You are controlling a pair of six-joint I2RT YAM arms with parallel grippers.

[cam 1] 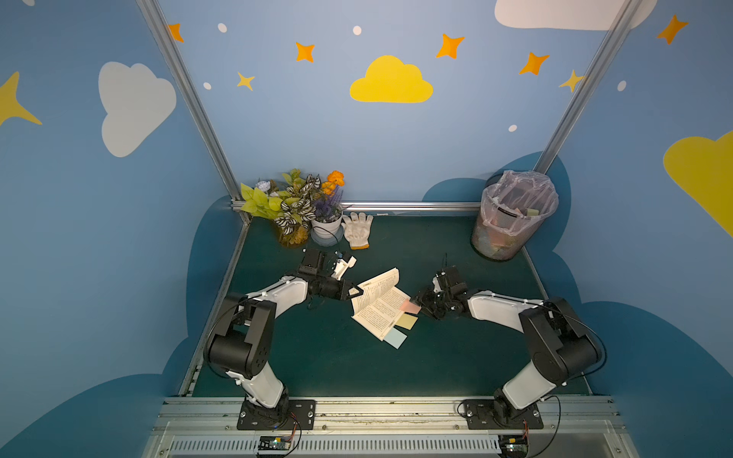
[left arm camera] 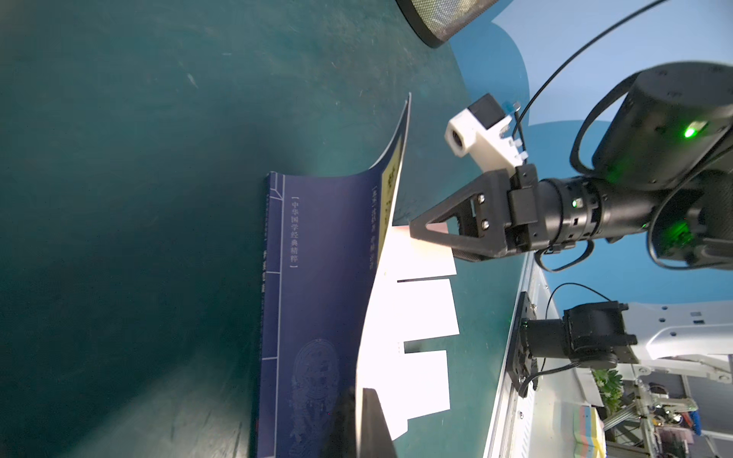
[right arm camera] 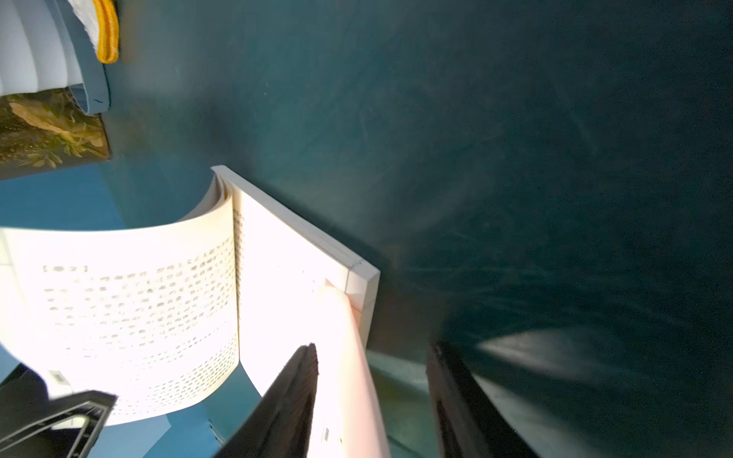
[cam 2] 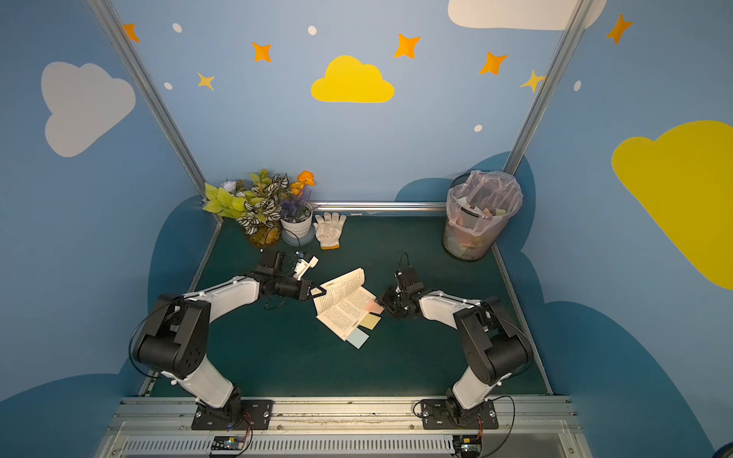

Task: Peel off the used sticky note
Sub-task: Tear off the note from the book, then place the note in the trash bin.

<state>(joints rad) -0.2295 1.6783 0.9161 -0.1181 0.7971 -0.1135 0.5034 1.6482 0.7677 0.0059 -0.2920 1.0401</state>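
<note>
Book (cam 1: 377, 307), open, lies mid-table on the green mat (cam 1: 317, 357), its left-hand pages curled upward. Three sticky notes project from the right-hand page edge: a pink sticky note (cam 1: 410, 306) farthest from the robot, a yellow note (cam 1: 408, 321) in the middle, and a blue note (cam 1: 396, 338) nearest.

Left gripper (cam 1: 357, 292) sits at the outer edge of the raised left pages. Its jaws are fully closed and appear to pinch that page edge, though the wrist view shows the contact only partly.

Right gripper (cam 1: 418, 304) is at the pink sticky note, which remains stuck to the page. In the right wrist view its fingers (right arm camera: 285, 404) stand visibly apart. The pink strip runs between them and lies against one finger, not clamped. Both top views place the fingertips at the note's free end.

At the back of the table stand a potted plant (cam 1: 301, 206), a white work glove (cam 1: 358, 230) just beside it, and a lined mesh wastebasket (cam 1: 511, 222) in the far right corner.
</note>
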